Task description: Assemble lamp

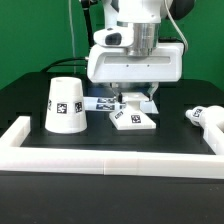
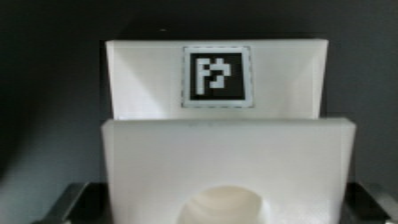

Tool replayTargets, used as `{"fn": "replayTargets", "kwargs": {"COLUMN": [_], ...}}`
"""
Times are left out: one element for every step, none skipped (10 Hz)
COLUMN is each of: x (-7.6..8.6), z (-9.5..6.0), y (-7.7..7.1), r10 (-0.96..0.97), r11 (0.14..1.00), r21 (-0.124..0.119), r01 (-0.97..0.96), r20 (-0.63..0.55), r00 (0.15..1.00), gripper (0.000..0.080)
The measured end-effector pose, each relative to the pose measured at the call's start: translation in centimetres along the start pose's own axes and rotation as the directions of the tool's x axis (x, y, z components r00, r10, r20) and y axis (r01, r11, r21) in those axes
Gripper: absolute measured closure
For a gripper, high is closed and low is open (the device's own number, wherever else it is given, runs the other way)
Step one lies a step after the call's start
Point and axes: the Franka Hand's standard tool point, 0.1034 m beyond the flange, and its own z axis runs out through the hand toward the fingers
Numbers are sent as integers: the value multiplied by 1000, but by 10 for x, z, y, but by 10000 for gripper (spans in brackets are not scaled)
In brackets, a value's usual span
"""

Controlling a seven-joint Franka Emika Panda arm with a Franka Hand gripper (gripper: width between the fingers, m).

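The lamp's small flared square base (image 1: pixel 133 119) lies on the black table at the centre, tag side up. My gripper (image 1: pixel 136 103) is straight above it, with a finger down each side. In the wrist view the base (image 2: pixel 222 150) fills the space between my dark fingers (image 2: pixel 84 200), which touch its two sides with no gap, so the gripper (image 2: pixel 226 210) is shut on it. The tapered shade (image 1: pixel 66 105) stands wide end down at the exterior view's left. The rounded bulb piece (image 1: pixel 205 116) lies at the exterior view's right.
The marker board (image 1: pixel 103 102) lies flat just behind the base, between it and the shade. A raised white wall (image 1: pixel 100 160) runs across the table, well back from its front edge, and turns back at both corners.
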Motion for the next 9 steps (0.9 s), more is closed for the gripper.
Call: {"fn": "replayTargets", "kwargs": {"x": [0, 3, 20, 42, 61, 83, 100, 115, 130], "z": [0, 0, 0, -1, -2, -2, -3, -3, -4], "y": [0, 0, -1, -3, -5, -8, -11, -15, -19], "r10": [0, -1, -9, -20, -28, -38, -47, -57, -68], "r11": [1000, 1000, 1000, 1000, 1000, 999, 999, 998, 998], "r21": [0, 0, 0, -2, -3, -5, -6, -7, -8], "r01": [0, 1, 9, 20, 28, 37, 47, 57, 67], "r20": [0, -1, -11, -32, -52, -75, -95, -113, -126], "r00": [1000, 1000, 1000, 999, 998, 996, 994, 992, 990], "gripper": [268, 268, 266, 266, 266, 266, 266, 265, 265]}}
